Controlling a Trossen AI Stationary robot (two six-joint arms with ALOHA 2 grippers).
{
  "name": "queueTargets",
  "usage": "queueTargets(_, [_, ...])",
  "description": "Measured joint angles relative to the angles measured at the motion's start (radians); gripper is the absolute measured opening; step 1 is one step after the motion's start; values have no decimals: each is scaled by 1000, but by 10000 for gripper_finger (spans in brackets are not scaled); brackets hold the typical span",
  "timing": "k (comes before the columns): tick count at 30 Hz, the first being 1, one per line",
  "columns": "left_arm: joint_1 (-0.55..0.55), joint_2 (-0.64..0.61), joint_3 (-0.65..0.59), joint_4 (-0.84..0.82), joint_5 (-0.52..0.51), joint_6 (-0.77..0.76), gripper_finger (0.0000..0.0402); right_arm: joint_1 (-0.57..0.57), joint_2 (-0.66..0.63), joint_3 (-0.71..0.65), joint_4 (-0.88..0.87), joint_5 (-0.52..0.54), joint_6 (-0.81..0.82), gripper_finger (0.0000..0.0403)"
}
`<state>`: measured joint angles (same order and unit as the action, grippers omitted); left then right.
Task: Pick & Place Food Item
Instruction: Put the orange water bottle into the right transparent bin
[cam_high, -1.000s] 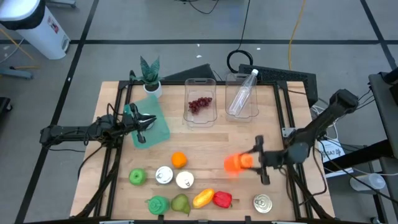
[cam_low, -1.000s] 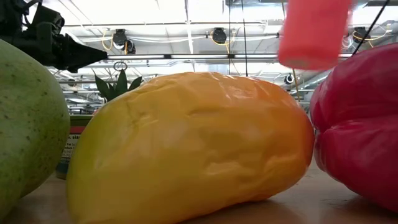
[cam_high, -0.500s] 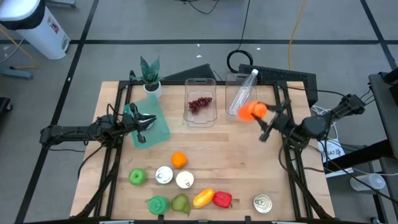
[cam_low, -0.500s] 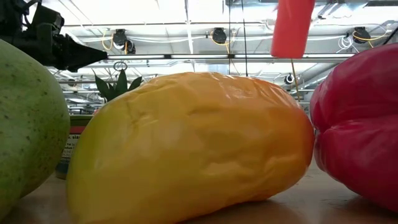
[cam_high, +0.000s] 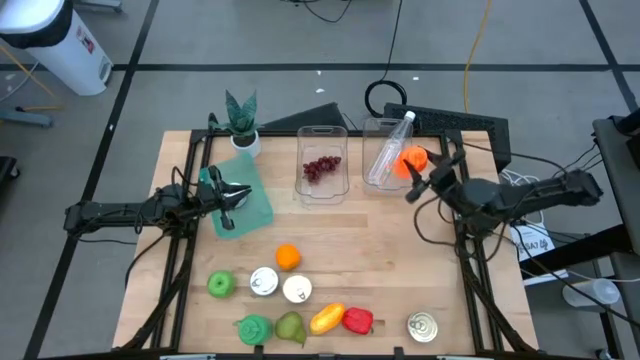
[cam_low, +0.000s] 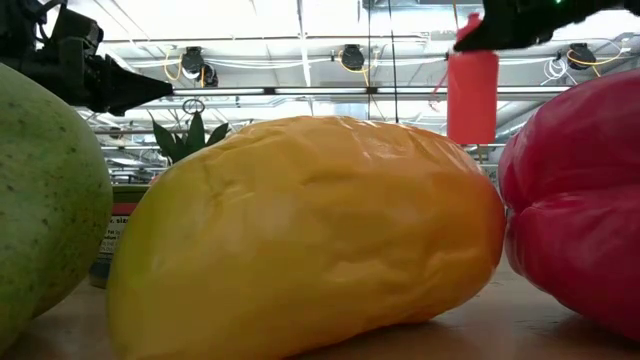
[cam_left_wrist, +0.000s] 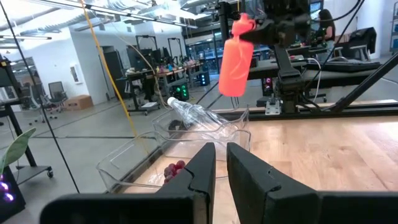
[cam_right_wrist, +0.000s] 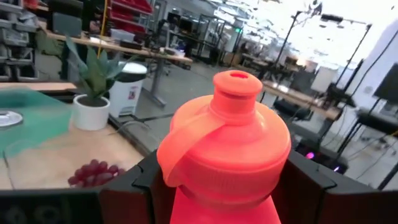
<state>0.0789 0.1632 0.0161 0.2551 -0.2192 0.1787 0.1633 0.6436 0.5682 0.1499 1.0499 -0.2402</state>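
An orange squeeze bottle (cam_high: 409, 160) with a flip cap hangs in my right gripper (cam_high: 421, 173) above the right clear container (cam_high: 372, 128), in which a clear plastic bottle (cam_high: 390, 147) lies. The bottle also shows in the low view (cam_low: 472, 95) and the left wrist view (cam_left_wrist: 236, 59). My left gripper (cam_high: 228, 203) waits shut over the teal mat (cam_high: 256, 200) at the table's left. My right gripper pinches the orange bottle between its two fingers (cam_right_wrist: 134, 186) at the shoulder just below the cap (cam_right_wrist: 231, 155). The fingers come roughly level from the table's right side. The bottle is lifted clear and hangs nearly upright, cap up, over the right container.
A second clear container (cam_high: 322, 185) holds grapes (cam_high: 320, 167). Near the near edge lie an orange (cam_high: 288, 257), a green apple (cam_high: 220, 285), two cans (cam_high: 264, 282), a yellow fruit (cam_high: 327, 319), a red pepper (cam_high: 357, 321) and another can (cam_high: 423, 327). A potted plant (cam_high: 241, 120) stands far left.
My right gripper has carried the orange bottle from over the table's near right part toward the far edge, turning as it went, and now holds it above the right clear container. It has stayed shut on the bottle throughout.
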Motion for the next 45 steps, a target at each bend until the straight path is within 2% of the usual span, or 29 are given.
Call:
queueTargets(4, [0, 0, 0, 0, 0, 0, 51, -70, -5, -41, 3, -86, 55, 198])
queueTargets(7, [0, 0, 0, -1, 0, 0, 51, -114, -5, -65, 2, -87, 73, 198])
queueTargets(12, [0, 0, 0, -1, 0, 0, 51, -178, -5, -96, 3, -159, 128, 198])
queueTargets(18, [0, 0, 0, -1, 0, 0, 51, -249, -4, -150, 5, -194, 191, 198])
queueTargets(25, [0, 0, 0, -1, 0, 0, 51, -305, -4, -221, 82, -269, 236, 199])
queueTargets(30, [0, 0, 0, -1, 0, 0, 51, -336, -4, -264, 127, -281, 272, 199])
queueTargets(34, [0, 0, 0, -1, -1, 0, 51, -364, -4, -288, 133, -341, 284, 199])
queueTargets(45, [0, 0, 0, -1, -1, 0, 51, -399, -4, -342, 134, -350, 323, 200])
